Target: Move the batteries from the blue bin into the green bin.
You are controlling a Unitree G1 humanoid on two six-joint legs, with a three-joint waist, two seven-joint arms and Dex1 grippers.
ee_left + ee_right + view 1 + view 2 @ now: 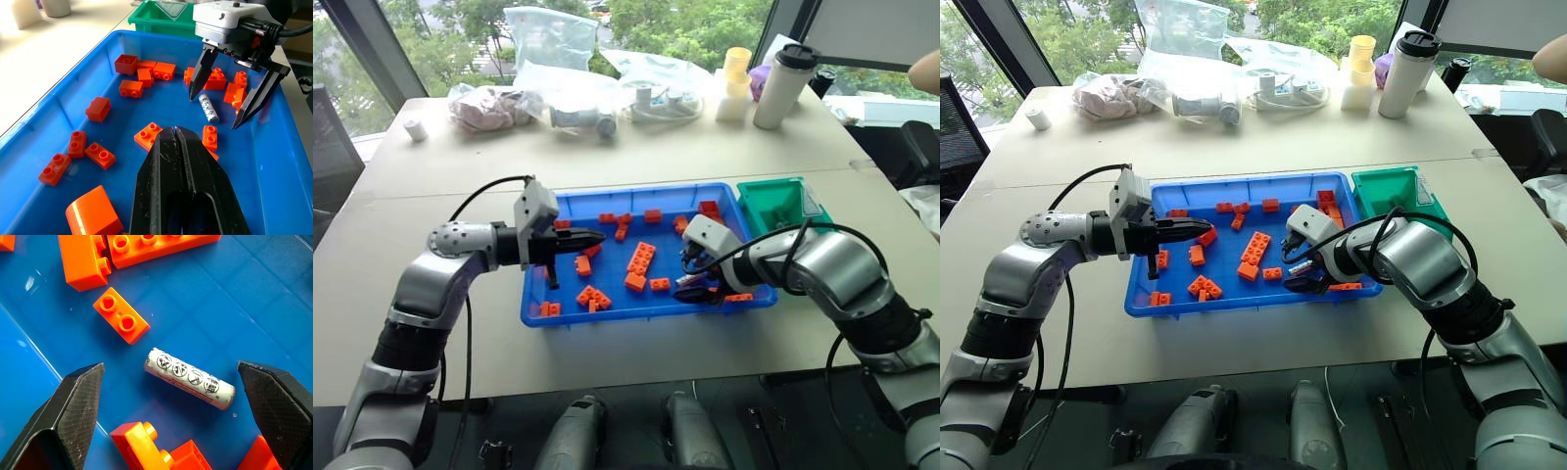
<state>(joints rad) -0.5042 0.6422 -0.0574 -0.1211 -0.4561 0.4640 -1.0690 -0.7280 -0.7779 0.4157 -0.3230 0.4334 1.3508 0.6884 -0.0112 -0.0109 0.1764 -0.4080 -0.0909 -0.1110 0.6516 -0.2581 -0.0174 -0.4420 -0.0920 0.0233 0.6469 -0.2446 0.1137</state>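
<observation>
1. Head views: the blue bin (570,311) sits on the desk (636,157) with the green bin (773,204) touching its far right corner, so a carry between them would likely be short. Orange bricks (640,257) lie scattered across the blue floor. The left gripper (592,238) reaches in roughly level from the left side, pointing toward the right, and hovers above the bricks. The right gripper (1298,277) angles steeply down into the bin's near right part, forearm bent in from the right.

2. Left wrist view: its own fingers (166,166) are pressed together, holding nothing. Across the bin the right gripper's fingers (198,78) are spread wide on either side of a battery (208,108) lying on the blue floor, tips just above it, seemingly lined up for a grasp.

3. Right wrist view: the battery (189,378) lies flat, silver with printed round symbols, between the two wide-apart fingers (73,411) and touching neither. A small brick (121,320) lies near one end, and more bricks crowd nearby, so closing may nudge them.
</observation>
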